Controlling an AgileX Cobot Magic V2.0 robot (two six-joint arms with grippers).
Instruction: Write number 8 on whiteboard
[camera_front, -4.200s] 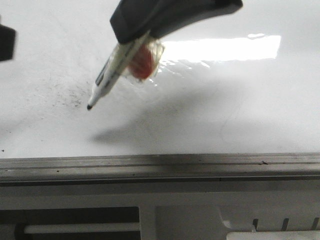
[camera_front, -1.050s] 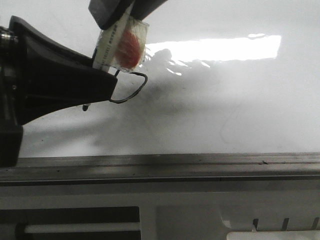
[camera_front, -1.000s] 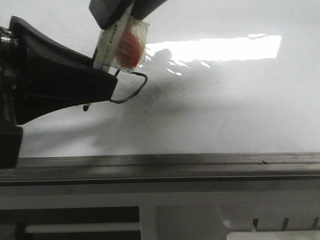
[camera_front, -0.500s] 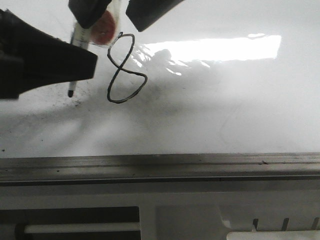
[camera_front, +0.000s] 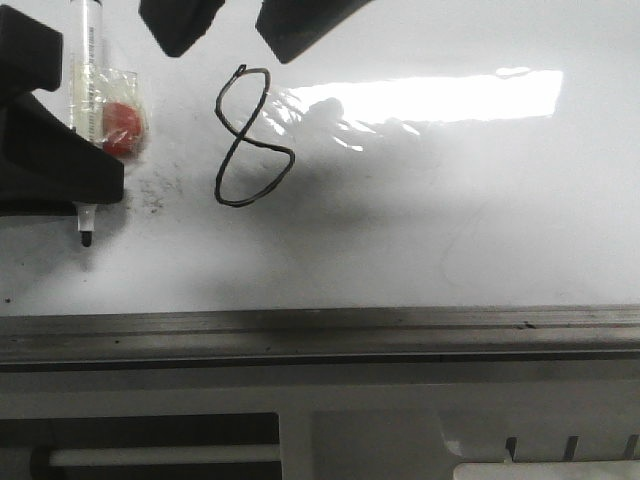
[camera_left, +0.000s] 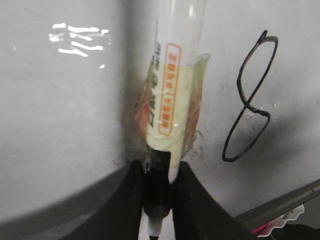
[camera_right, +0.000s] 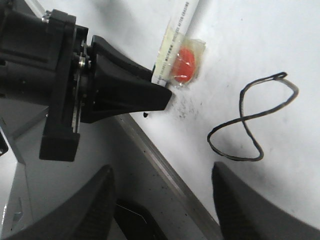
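Note:
The number 8 is a thin black figure on the glossy whiteboard. It also shows in the left wrist view and the right wrist view. My left gripper is shut on a marker to the left of the 8. The marker has a white barrel with a taped red blob, and its black tip points toward the rail. In the left wrist view the fingers clamp the marker. My right gripper is open and empty just above the top of the 8, with its fingers spread wide.
A grey metal edge rail runs along the board's near side. Below it is a grey panel with slots. Faint grey smudge specks lie between the marker and the 8. Bright glare lies right of the 8.
The right gripper held the marker and drew the 8. The left gripper came in and took the marker. The right gripper let go and opened, and the left carried the marker leftward.

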